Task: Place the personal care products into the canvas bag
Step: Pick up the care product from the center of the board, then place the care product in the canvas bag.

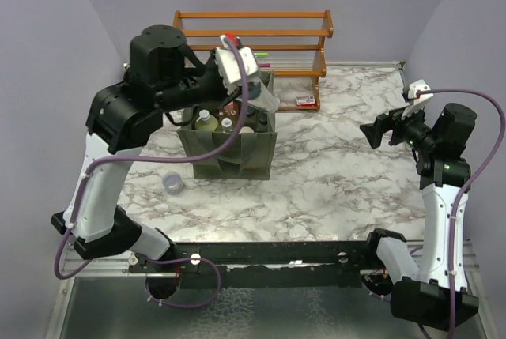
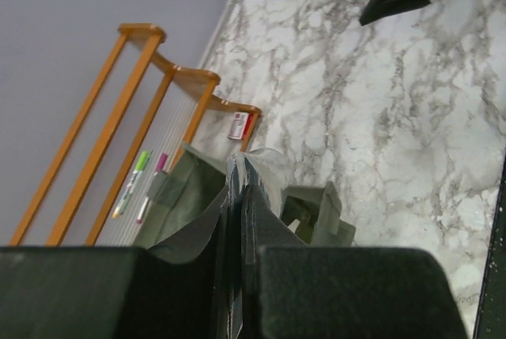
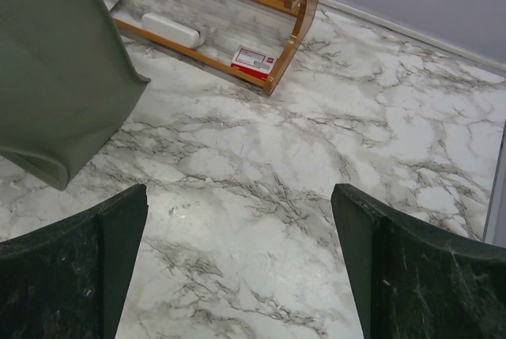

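Note:
The olive-green canvas bag (image 1: 237, 153) stands open on the marble table left of centre. Bottles (image 1: 204, 122) with white and dark caps stand inside it. My left gripper (image 1: 254, 88) hangs over the bag's back right corner, shut on a thin grey pouch (image 1: 267, 98). In the left wrist view the fingers (image 2: 261, 220) pinch the pouch's clear plastic edge (image 2: 229, 197) above the bag (image 2: 178, 197). My right gripper (image 1: 378, 132) is open and empty above the table at the right. In the right wrist view (image 3: 237, 205) only marble lies between its jaws, with the bag's side (image 3: 55, 78) at the upper left.
A lavender cup (image 1: 172, 184) sits left of the bag. The orange wooden rack (image 1: 253, 35) stands at the back with green and pink markers (image 2: 134, 181) on a shelf. A small red-and-white box (image 1: 307, 101) lies by the rack's right foot. Grey walls close the sides.

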You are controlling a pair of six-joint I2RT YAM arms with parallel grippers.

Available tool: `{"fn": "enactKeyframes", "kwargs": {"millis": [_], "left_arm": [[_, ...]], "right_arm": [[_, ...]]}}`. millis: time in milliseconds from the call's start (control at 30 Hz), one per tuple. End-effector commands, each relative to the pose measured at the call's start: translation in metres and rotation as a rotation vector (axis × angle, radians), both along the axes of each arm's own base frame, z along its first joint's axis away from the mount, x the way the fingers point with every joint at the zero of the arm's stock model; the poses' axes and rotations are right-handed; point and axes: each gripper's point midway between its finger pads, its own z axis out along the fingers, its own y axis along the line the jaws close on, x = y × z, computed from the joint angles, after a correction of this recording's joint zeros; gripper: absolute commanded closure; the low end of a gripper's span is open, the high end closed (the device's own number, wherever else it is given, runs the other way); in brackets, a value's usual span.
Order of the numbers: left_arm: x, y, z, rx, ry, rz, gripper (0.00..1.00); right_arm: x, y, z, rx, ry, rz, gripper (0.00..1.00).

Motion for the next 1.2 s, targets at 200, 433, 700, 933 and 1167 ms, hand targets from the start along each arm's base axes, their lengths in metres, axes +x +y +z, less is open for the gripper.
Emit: {"fn": "enactKeyframes", "kwargs": {"millis": [200,433,700,933,1167], "left_arm": [[0.042,0.079,0.015,-0.094,-0.077,0.325,1.00],[0.060,0.109,-0.017,0.007,-0.068,0.462,1.00],[0.051,0.120,-0.033,0.014,-0.024,0.469,1.00],[0.043,0.125,-0.041,-0.002,0.040,0.476,1.00],[0.048,0.122,-0.061,0.004,0.173,0.498,1.00]], "right_arm": [[-0.002,0.003,0.004,0.008,-0.044,0.032,0.00],[-0.001,0.004,0.001,0.013,-0.042,0.039,0.00],[0.000,0.004,-0.002,0.017,-0.040,0.041,0.00],[0.000,0.004,-0.001,0.019,-0.041,0.043,0.00],[0.000,0.005,0.000,0.027,-0.036,0.049,0.00]]}}
